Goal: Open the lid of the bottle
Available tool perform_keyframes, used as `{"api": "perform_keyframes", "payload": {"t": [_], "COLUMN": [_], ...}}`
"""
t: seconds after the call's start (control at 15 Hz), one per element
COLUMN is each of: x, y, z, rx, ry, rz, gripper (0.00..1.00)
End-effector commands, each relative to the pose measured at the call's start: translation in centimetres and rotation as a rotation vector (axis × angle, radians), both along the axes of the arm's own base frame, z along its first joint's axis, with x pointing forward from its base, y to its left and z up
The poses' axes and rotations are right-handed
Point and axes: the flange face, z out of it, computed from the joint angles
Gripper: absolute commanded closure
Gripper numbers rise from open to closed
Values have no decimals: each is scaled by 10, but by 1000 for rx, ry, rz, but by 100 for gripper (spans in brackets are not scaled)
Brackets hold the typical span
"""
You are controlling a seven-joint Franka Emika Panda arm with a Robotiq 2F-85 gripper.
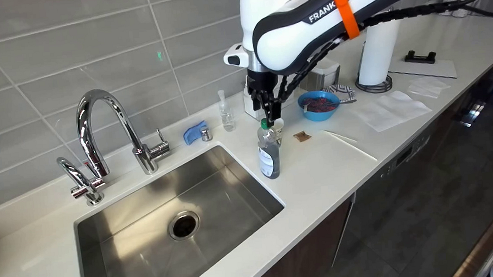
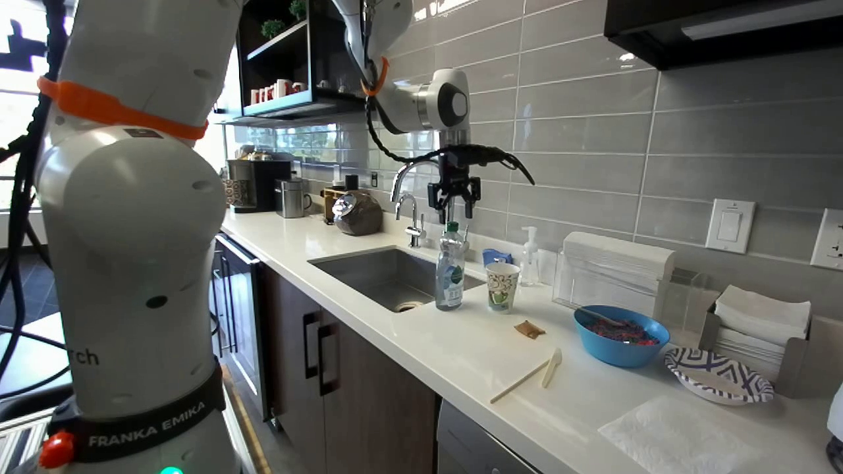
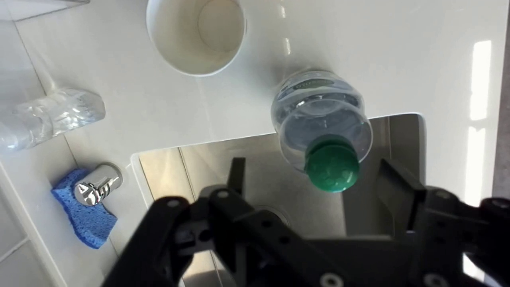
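The clear bottle (image 1: pixel 270 156) stands upright on the counter beside the sink's edge, and it also shows in an exterior view (image 2: pixel 450 270) and in the wrist view (image 3: pixel 318 105). Its green lid (image 3: pixel 333 167) is on top, and the lid shows in both exterior views (image 1: pixel 264 123) (image 2: pixel 452 226). My gripper (image 2: pixel 456 210) points down just above the lid. In the wrist view my gripper (image 3: pixel 311 169) is open, with the lid in the gap between the fingers, nearer the right finger. Neither finger appears to touch it. The exact height of the fingertips against the lid is hard to tell.
A paper cup (image 2: pixel 502 286) stands close beside the bottle. The sink (image 1: pixel 185 253) and tall faucet (image 1: pixel 91 124) lie on its other side. A clear pump bottle (image 1: pixel 226 111), blue sponge (image 1: pixel 193 133) and blue bowl (image 2: pixel 622 336) are nearby. A brown wrapper (image 2: pixel 529 329) lies on the counter.
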Motion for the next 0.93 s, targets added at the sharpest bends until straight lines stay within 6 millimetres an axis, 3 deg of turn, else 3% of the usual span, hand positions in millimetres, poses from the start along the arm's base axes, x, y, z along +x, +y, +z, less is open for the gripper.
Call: {"api": "perform_keyframes", "payload": {"t": [0.0, 0.27, 0.33, 0.47, 0.67, 0.73, 0.87], "x": [-7, -7, -8, -8, -9, -9, -10], "y": [0, -1, -1, -1, -1, 0, 0], "z": [-7, -7, -7, -7, -7, -7, -6], "rx": [-11, -11, -11, -11, -11, -12, -14], "ry": [-20, -23, -22, -21, -19, -19, -18], "rz": [6, 5, 6, 10, 15, 18, 24], "gripper": [17, 32, 40, 65, 75, 71, 76]}}
